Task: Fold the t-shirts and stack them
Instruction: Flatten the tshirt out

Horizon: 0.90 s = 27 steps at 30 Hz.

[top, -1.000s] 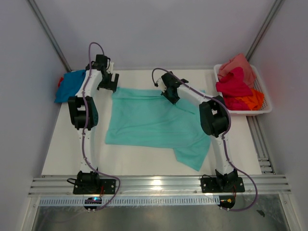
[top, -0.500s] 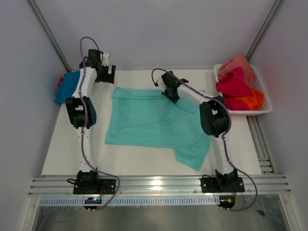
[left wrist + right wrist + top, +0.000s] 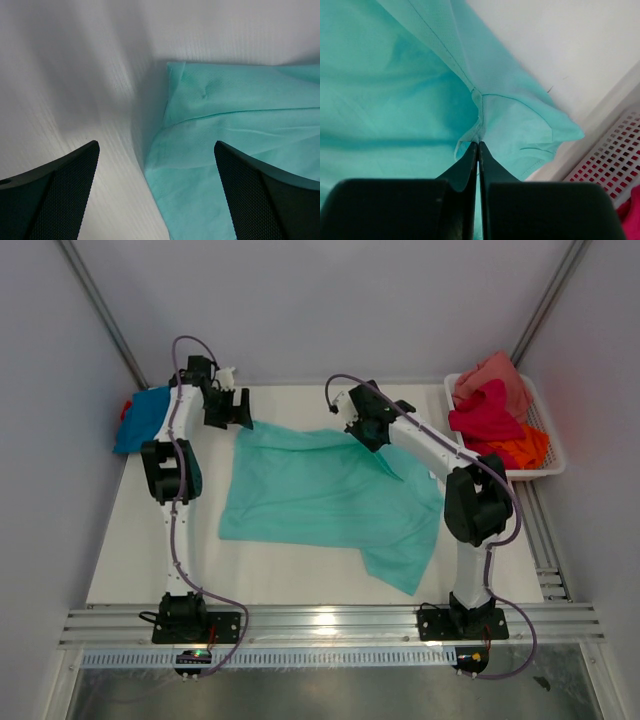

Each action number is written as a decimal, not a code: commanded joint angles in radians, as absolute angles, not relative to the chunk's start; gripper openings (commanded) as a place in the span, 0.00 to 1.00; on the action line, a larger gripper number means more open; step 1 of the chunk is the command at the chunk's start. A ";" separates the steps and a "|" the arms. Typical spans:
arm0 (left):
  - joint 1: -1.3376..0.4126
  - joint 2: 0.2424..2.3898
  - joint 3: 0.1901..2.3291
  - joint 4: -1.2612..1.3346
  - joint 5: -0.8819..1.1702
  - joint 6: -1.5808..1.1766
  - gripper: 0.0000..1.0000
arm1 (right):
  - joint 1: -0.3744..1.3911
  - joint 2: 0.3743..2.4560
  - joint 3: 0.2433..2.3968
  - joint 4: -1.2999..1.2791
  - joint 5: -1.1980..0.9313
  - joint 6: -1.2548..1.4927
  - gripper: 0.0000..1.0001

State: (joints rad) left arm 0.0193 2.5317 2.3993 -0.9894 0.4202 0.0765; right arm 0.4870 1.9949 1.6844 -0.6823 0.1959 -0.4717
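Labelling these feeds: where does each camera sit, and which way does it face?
Top external: above and behind the arm bases, looking down on the large mint-teal cloth t-shirt and white mesh basket; both arms show.
Left wrist: on that arm, facing down at the t-shirt's far-left corner; open left gripper frames it.
Right wrist: on that arm, facing down along the shut right gripper pinching the t-shirt.
Shared: all show the t-shirt; top and right wrist, the basket.

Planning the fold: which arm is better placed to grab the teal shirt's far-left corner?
Left. The left fingers are open above that corner of the mint-teal t-shirt; the right fingers are shut on its far edge.
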 commanded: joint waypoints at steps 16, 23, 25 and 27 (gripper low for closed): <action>0.026 2.507 2.438 -0.933 0.423 0.038 0.96 | 0.489 1.943 1.574 -0.632 0.268 -0.500 0.03; 0.026 2.496 2.408 -0.945 0.417 0.038 0.95 | 0.476 2.072 1.744 -0.488 0.400 -0.630 0.03; 0.026 2.488 2.401 -0.943 0.410 0.037 0.95 | 0.472 2.120 1.804 -0.447 0.426 -0.673 0.03; 0.026 2.477 2.385 -0.933 0.393 0.034 0.95 | 0.468 2.190 1.900 -0.423 0.471 -0.692 0.03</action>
